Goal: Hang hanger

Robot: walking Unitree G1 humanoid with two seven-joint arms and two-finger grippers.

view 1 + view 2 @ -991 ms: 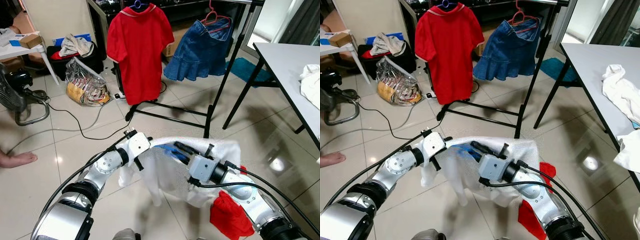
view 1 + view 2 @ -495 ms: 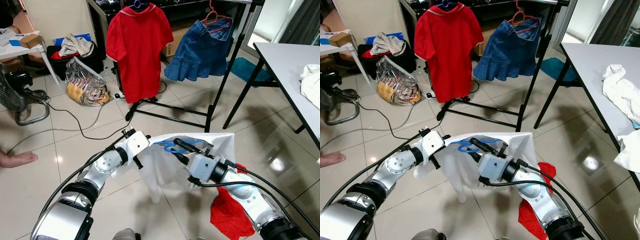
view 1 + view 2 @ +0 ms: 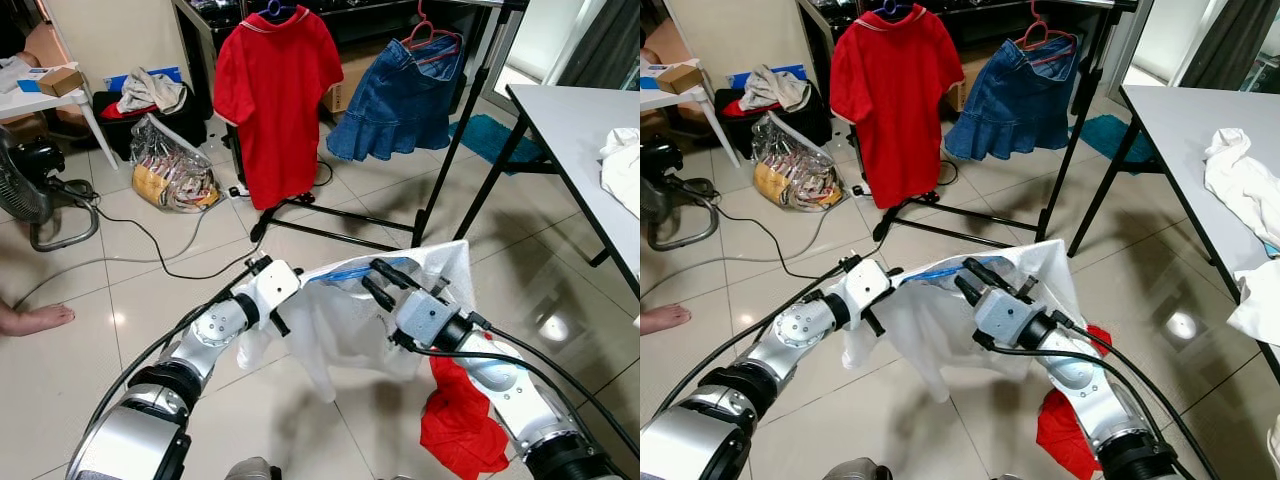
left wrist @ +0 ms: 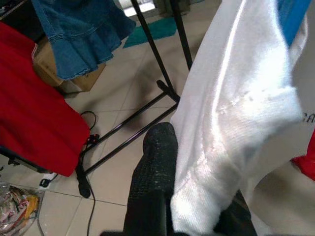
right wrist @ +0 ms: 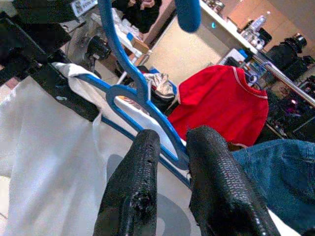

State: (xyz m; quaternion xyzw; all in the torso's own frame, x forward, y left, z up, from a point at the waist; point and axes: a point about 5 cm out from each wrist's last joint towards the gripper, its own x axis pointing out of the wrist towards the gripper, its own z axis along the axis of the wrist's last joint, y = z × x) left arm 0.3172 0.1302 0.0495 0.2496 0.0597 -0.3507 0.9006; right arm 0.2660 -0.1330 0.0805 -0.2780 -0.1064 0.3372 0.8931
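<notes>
You've got both arms out in front, low over the tiled floor, w/ a white shirt stretched between them on a blue hanger.

Right gripper: fingers parted, not pinched, at the hanger's blue bar close to the neck. In the right wrist view the hook rises from there and curls over at the top. Left gripper: clamped on the shirt's edge at the hanger's other end; white fabric bunches between its fingers, so it's holding cloth, and whether it also has the bar you can't tell.

Hanger's long axis runs roughly level, left-to-right across your front, from the left gripper to the right gripper, slightly tilted. The shirt hangs down below the bar, its hem loose above the floor. A red cloth lies on the tiles under the right forearm.

Ahead, well apart from the grippers, stands the black clothes rack. On it hang a red polo shirt to the left and a denim skirt on a red hanger to the right.

Grey table at far right w/ white cloth on it. Person's bare foot at the left edge.
</notes>
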